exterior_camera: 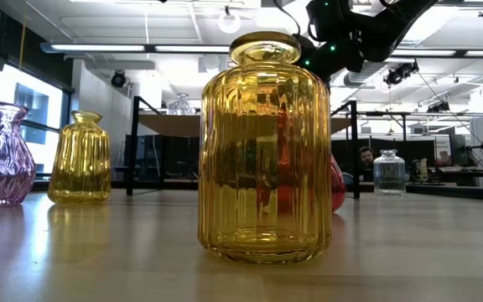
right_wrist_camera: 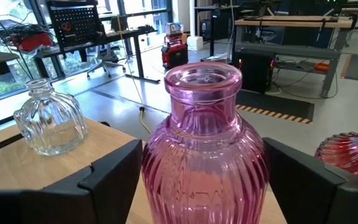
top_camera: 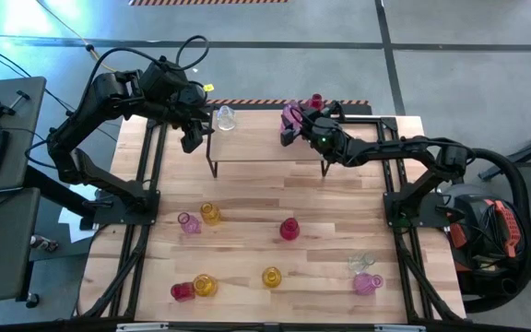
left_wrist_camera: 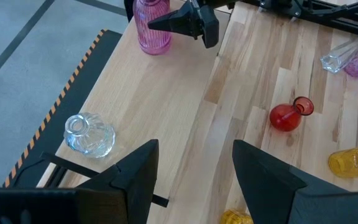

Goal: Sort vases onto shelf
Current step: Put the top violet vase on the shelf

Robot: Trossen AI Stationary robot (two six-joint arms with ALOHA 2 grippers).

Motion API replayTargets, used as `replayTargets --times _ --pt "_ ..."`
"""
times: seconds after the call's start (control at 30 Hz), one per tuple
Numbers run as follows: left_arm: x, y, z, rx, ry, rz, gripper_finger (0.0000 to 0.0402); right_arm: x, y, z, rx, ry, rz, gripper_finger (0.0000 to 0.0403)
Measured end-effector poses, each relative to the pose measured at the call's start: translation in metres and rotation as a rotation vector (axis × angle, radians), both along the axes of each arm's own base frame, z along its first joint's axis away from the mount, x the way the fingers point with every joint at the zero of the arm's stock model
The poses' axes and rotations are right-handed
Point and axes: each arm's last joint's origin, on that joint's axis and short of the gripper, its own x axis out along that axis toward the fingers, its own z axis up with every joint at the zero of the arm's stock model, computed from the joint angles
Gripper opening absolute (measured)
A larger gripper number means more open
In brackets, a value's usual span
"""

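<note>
The shelf (top_camera: 265, 148) stands at the table's far middle. Three vases stand on its top: a clear one (top_camera: 225, 117) at the far left corner, a pink one (top_camera: 293, 114) and a red one (top_camera: 316, 101) further right. My right gripper (top_camera: 292, 126) is open. Its fingers stand on either side of the pink vase (right_wrist_camera: 205, 155), coming level from the right. My left gripper (left_wrist_camera: 194, 180) hangs open above the shelf's left end, close to the clear vase (left_wrist_camera: 90, 134), with nothing between its fingers. My right gripper's fingers (right_wrist_camera: 114, 180) flank the pink vase's ribbed body (right_wrist_camera: 166, 174) level, one on each side. The vase stands upright on the shelf top. Whether the fingers touch the glass, I cannot tell.
Several vases stand on the table in front of the shelf: pink (top_camera: 189, 222) and yellow (top_camera: 210, 214) at the left, red (top_camera: 289, 229) in the middle. Yellow (top_camera: 272, 277), red (top_camera: 182, 291), clear (top_camera: 361, 262) and pink (top_camera: 368, 282) ones stand near the front edge.
</note>
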Motion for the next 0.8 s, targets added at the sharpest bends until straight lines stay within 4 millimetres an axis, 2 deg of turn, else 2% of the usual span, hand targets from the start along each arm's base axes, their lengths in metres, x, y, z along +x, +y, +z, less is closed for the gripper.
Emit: replayTargets --times 0.2,0.57,0.8 --pt "0.0 0.0 0.0 0.0 0.0 0.0 0.0197 0.001 0.0 0.005 -0.031 -0.018 0.003 0.0308" --pt "0.0 0.0 0.0 0.0 0.0 0.0 0.0197 0.01 -0.004 0.031 -0.076 0.011 -0.021 0.0308" --pt "0.0 0.0 0.0 0.0 0.0 -0.001 0.0197 0.007 -0.004 0.064 -0.114 0.033 -0.045 0.0308"
